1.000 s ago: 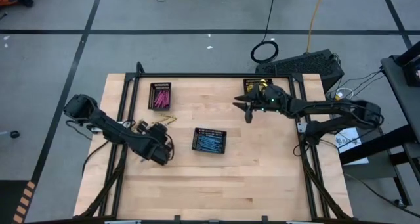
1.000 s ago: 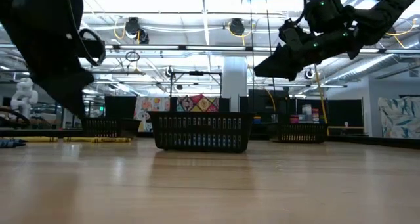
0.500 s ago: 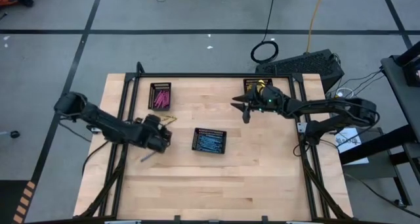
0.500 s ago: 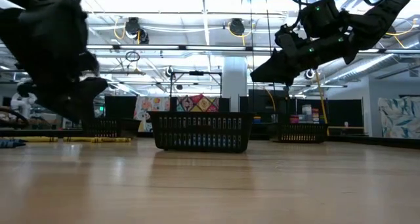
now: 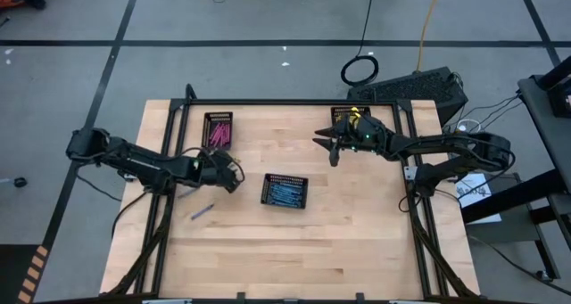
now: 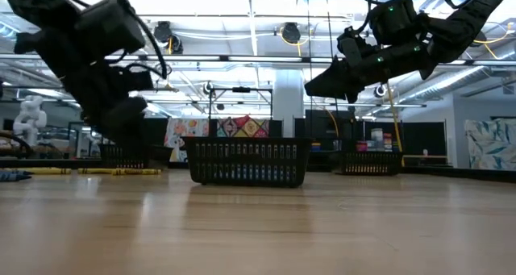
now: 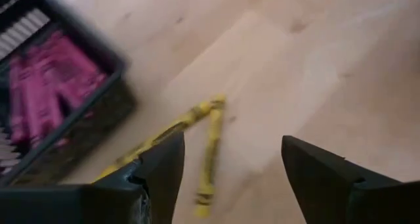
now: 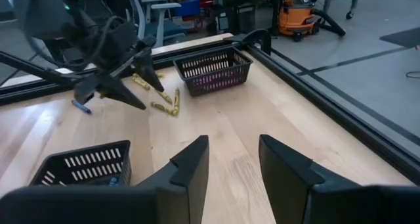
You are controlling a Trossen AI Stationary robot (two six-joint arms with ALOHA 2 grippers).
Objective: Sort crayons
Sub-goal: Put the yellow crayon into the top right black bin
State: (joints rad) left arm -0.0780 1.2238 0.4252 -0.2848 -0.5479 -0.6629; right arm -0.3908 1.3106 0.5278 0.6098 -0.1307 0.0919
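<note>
Yellow crayons (image 7: 209, 140) loose on the table (image 5: 357, 242) just beside the tray of pink crayons (image 5: 218, 131), directly ahead of the left gripper (image 5: 234, 174), fingers spread and empty; two blue crayons (image 5: 202, 212) stray nearby. Right gripper (image 5: 330, 144) raised, parted, empty. Risk: pinching two touching yellow sticks together, or nudging one against the pink tray.

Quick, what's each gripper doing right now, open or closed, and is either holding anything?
Left gripper: open, holding nothing, above the yellow crayons on the table.
Right gripper: open, holding nothing, raised above the table.
</note>
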